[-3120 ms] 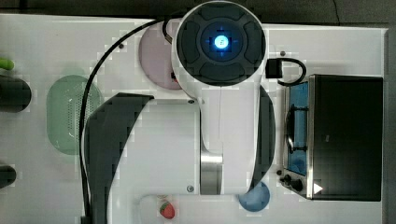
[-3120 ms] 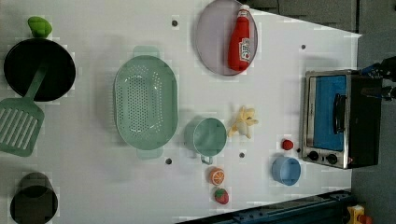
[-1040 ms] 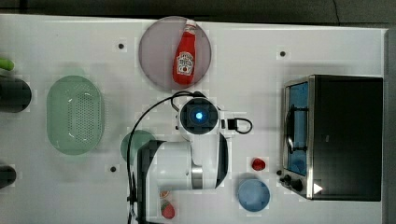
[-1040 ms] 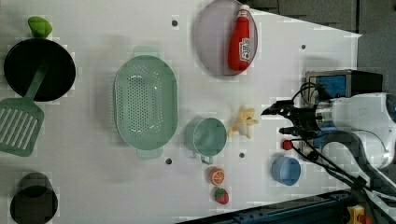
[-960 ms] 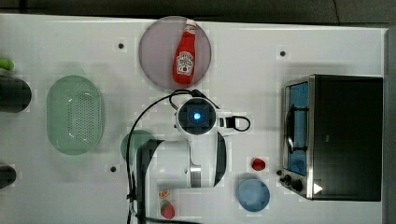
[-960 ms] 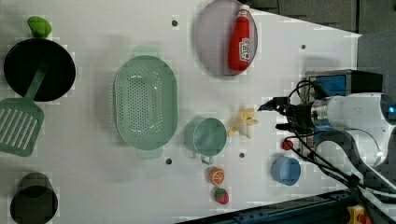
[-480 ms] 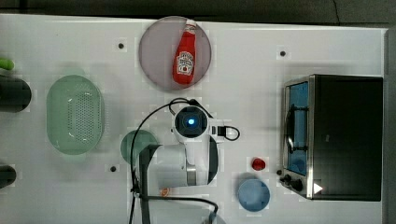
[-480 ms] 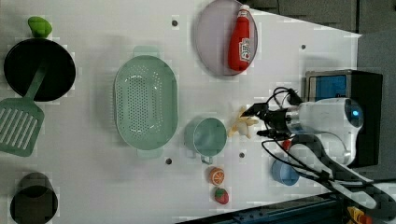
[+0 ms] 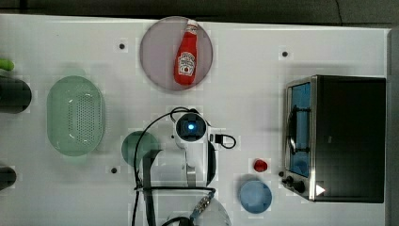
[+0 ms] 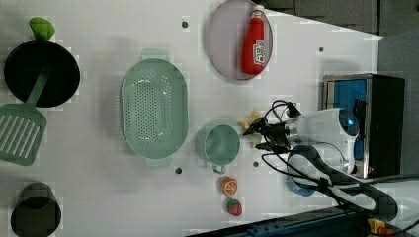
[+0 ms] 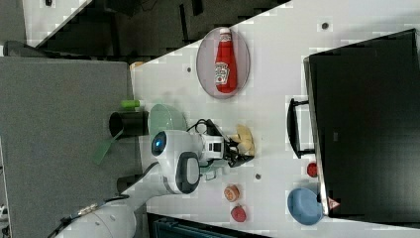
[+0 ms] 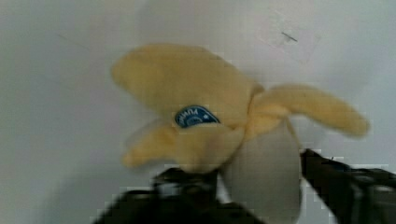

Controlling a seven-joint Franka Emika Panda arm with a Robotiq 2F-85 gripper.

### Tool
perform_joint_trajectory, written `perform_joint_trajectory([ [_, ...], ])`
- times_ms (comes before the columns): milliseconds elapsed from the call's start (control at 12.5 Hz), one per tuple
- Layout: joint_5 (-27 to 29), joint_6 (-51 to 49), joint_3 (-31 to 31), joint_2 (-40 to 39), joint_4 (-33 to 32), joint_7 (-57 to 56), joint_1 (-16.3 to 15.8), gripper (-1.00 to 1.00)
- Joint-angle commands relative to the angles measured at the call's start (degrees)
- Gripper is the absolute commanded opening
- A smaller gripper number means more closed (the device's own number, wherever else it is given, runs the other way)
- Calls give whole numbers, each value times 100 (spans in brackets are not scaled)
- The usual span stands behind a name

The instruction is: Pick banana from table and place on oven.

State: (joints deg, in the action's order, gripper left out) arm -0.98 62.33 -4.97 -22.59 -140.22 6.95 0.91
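The banana (image 12: 196, 93) is a pale yellow peeled toy with spread peel flaps and a blue sticker, lying on the white table (image 9: 263, 84). It also shows as the banana (image 10: 251, 123) beside the teal cup, and as the banana (image 11: 244, 139). My gripper (image 12: 259, 172) is down over it, its dark fingers (image 12: 187, 186) pressed against both sides of the pale core. In the left view the gripper (image 10: 254, 136) points at the banana from the left view's right. In the top view my arm (image 9: 190, 129) covers the banana. The oven (image 9: 348, 136) stands at the top view's right.
A ketchup bottle (image 9: 186, 56) lies on a round plate (image 9: 155, 52). A green colander (image 9: 75, 115) and teal cup (image 10: 217, 144) sit beside the arm. An orange slice (image 10: 229, 185), strawberry (image 10: 234, 207), blue bowl (image 9: 255, 196) and red piece (image 9: 259, 165) lie nearby.
The arm has moved away from the oven side and come down over the banana. Its fingers have closed in from wide open onto the banana's sides.
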Motion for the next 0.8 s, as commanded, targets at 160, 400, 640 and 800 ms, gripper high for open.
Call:
perform_joint_trajectory([
  [160, -48, 194, 4, 264, 105, 267, -55, -48],
  [400, -47, 188, 4, 419, 103, 267, -54, -50],
  [640, -48, 133, 0, 1035, 207, 267, -54, -50],
  [800, -48, -230, 3, 1636, 289, 267, -52, -50],
])
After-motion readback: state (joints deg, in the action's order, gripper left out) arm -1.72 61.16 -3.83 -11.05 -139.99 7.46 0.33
